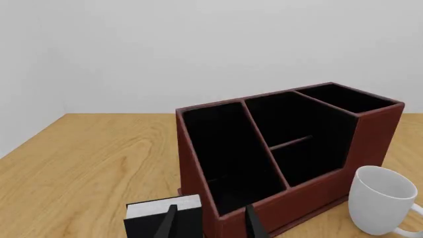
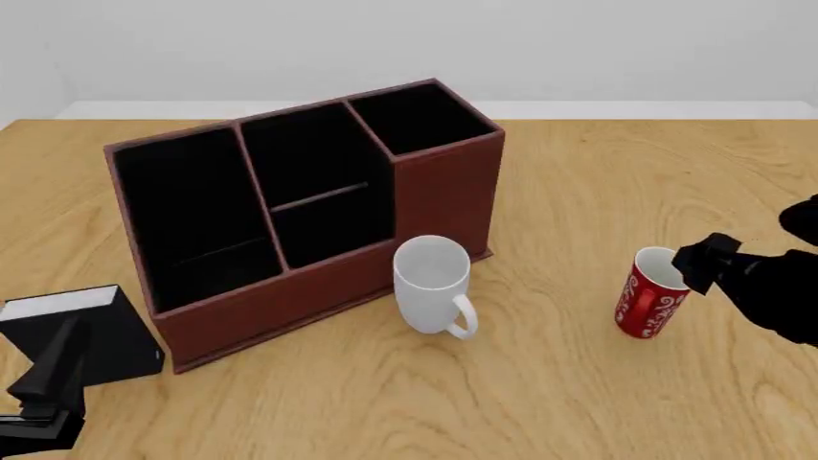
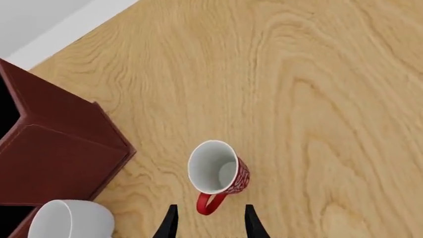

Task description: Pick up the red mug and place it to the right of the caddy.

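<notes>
No readable text, label, brand or number shows anywhere; the red mug point(image 2: 649, 307) bears only white swirls.

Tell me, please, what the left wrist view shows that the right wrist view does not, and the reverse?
Only the left wrist view shows the small black box with a white top, the caddy's three black-lined compartments from above, and the open left gripper. Only the right wrist view shows the red mug, upright with its handle between the fingers of the open right gripper. Both show the caddy, the white mug beside it, and the wooden table.
</notes>
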`<control>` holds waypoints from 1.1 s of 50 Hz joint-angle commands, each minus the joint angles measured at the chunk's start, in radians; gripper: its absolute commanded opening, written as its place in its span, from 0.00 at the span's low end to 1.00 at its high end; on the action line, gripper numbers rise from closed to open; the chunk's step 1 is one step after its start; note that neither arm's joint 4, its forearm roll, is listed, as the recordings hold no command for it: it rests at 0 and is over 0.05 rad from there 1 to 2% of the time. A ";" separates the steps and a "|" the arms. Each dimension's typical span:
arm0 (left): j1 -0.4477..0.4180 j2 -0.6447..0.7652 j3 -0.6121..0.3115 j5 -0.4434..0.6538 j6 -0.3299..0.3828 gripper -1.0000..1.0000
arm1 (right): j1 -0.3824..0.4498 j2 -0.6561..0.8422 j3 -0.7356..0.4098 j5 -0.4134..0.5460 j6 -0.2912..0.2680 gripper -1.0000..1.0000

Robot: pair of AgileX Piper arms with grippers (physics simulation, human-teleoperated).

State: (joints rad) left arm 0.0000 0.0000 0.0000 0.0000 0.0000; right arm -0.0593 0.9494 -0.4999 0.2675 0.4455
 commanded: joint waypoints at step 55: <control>0.000 0.000 0.000 0.000 0.000 1.00 | 0.020 0.204 0.041 -0.149 0.066 1.00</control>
State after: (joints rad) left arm 0.0000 0.0000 0.0000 0.0000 0.0000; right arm -0.0387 1.1198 -0.4650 0.1437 0.5070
